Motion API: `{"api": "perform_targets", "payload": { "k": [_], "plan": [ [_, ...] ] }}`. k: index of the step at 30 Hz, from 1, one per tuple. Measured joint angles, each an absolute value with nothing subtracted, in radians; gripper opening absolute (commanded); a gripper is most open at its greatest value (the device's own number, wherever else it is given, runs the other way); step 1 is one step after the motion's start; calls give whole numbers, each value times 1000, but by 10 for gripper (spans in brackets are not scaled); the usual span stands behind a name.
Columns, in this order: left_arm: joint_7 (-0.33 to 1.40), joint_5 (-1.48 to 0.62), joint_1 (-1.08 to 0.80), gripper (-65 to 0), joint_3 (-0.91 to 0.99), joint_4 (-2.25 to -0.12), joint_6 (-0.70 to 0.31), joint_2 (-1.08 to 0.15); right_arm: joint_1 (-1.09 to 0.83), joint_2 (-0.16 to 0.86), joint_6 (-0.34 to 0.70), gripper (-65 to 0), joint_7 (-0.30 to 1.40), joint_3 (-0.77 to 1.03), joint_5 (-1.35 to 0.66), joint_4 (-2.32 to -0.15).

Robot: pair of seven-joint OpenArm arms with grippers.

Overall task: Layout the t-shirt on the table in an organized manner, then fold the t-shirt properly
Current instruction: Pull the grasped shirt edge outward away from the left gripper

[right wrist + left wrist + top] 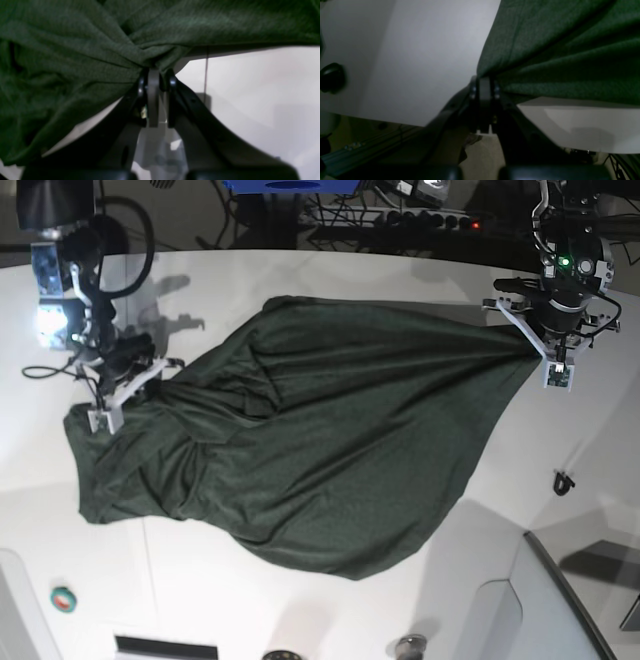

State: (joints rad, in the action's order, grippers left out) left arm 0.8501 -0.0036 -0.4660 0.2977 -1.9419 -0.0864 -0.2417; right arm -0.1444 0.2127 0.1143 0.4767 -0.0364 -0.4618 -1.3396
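1. The large dark green, soft, wrinkly t-shirt (310, 450) lies across the middle of the wide, smooth white table (330, 275), stretched between your two arms but sagging and creased, with one lobe drooping toward the near edge.
2. Left tool (485, 83): jaws pressed together on the cloth's edge. In the left wrist view the fabric fans out from the tips, so it's pinching the t-shirt at the side that sits on the right of the base view.
3. Right tool (155, 75): jaws drawn in on a gathered bunch of fabric. The right wrist view shows folds converging right at the tips, so I read it as pinching the t-shirt too, at the far side seen on the left of the base view.
4. Step in hand, as I judge it: layout, not folding. The garment isn't flat yet; I can't tell which parts are sleeves, collar or hem.
5. Next move calls for both grips to hold while you pull the arms apart and drag the cloth taut across the table, so the wrinkles come out.
6. Risk: the right pinch is on a bunch, not a clean edge. It may slip or stretch the shirt skewed. Watch for that before releasing.
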Motion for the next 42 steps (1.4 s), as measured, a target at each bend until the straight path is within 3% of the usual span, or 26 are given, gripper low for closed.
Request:
{"api": "perform_targets", "payload": {
  "k": [10, 18, 24, 30, 40, 42],
  "plan": [
    [850, -4, -466, -650, 298, -1942, -86, -243, -348, 249, 121, -642, 480, 119, -464, -1503],
    [850, -4, -459, -650, 293, -1942, -86, -241, -401, 240, 120, -642, 668, 310, -460, -1641],
    [850, -3, -460, -650, 292, -1942, -86, -242, -437, 169, 122, -642, 752, 487, -474, -1760],
    [850, -4, -460, -650, 291, -1942, -86, -240, -456, 162, 121, -642, 791, 644, -453, -1787],
    [850, -3, -460, -650, 292, -1942, -86, -240, -491, 145, 63, -642, 787, 706, -468, -1896],
    [850, -4, -461, -650, 292, -1946, -86, -240, -492, 130, -2, -642, 788, 710, -464, -1896]
  ]
}}
